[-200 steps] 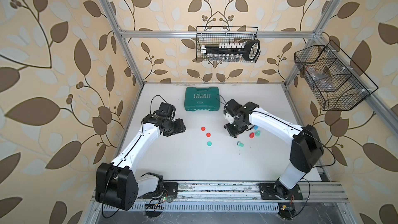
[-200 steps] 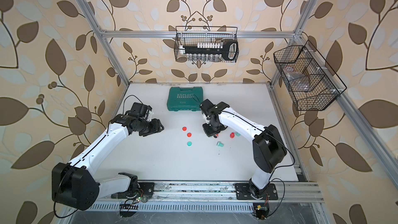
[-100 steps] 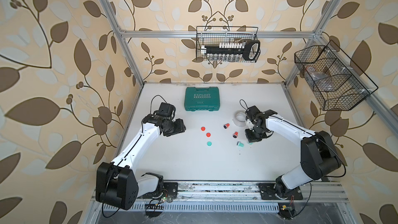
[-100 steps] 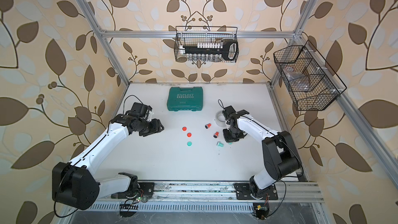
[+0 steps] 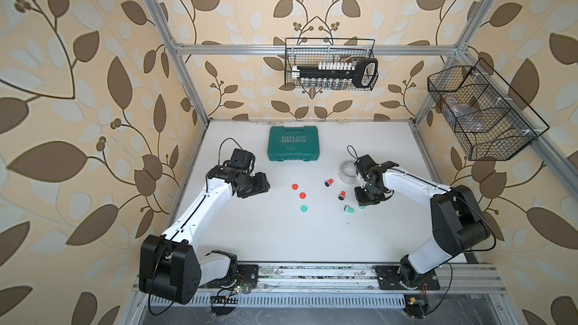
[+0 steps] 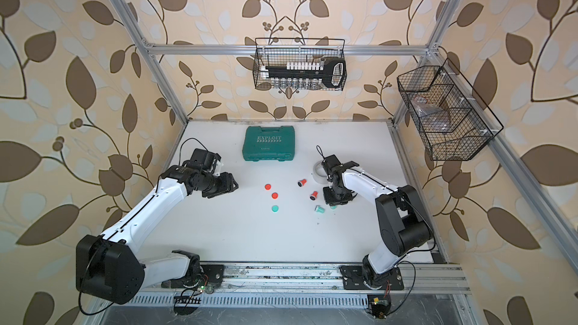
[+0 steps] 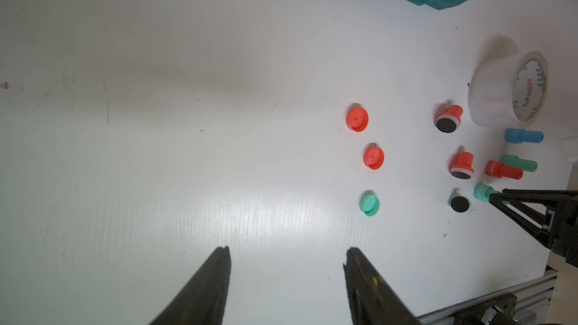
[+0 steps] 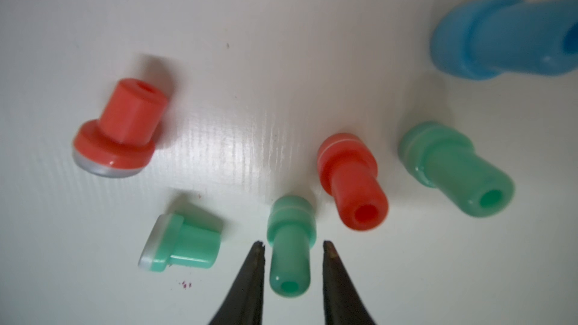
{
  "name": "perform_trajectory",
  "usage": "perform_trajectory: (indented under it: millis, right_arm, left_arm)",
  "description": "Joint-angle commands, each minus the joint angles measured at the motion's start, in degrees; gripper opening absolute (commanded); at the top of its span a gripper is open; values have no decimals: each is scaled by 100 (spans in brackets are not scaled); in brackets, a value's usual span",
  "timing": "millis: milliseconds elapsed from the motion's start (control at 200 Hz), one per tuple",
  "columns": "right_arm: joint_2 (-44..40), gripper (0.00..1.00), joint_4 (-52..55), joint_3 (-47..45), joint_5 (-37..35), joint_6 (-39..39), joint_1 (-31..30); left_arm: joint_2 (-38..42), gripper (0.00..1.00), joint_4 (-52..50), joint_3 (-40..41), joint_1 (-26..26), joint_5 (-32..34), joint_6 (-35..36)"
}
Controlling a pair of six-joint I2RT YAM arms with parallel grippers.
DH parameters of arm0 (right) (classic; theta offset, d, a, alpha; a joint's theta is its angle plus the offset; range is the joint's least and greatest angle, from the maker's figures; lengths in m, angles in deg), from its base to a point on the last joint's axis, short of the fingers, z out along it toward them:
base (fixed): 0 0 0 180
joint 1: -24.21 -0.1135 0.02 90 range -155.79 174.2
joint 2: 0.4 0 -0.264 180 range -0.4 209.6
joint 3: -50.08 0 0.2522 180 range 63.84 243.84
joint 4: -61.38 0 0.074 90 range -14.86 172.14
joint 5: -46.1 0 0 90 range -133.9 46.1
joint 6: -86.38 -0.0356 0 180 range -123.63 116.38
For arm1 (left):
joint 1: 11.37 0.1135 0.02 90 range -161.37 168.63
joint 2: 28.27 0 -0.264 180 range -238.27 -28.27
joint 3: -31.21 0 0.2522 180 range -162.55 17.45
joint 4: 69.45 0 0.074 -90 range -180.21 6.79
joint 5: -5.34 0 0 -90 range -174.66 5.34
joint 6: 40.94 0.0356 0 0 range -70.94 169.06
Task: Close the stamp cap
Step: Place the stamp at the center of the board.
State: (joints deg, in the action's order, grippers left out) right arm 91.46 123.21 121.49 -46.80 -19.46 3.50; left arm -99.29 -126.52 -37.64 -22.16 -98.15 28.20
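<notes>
Tabletop (image 7: 156, 89), blue stamp (image 7: 524, 136): wrist views only

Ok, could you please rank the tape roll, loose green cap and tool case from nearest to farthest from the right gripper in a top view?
1. The tape roll, just behind the right gripper.
2. The loose green cap, toward the middle of the table.
3. The tool case, at the back, farthest.

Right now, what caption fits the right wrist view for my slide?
Right gripper, jaws open, straddles a green stamp standing on the white table beside a red stamp.
</notes>
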Motion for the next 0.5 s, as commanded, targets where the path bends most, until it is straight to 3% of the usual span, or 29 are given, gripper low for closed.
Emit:
perform_trajectory:
  millis: [0,220,360,495]
  right_arm:
    - [-295,29,329,305,-148,-51,12]
    - [-527,29,793,919,-273,-78,-205]
    - [-36,29,1062,1532,-218,47,-608]
    - [236,29,870,1767,-110,-344,-728]
  left_arm:
    - [43,61,-11,-155,50,-29,144]
    - [54,61,-11,-160,50,-22,138]
    - [62,61,-11,-160,50,-11,144]
    - [65,61,-20,-161,50,-12,145]
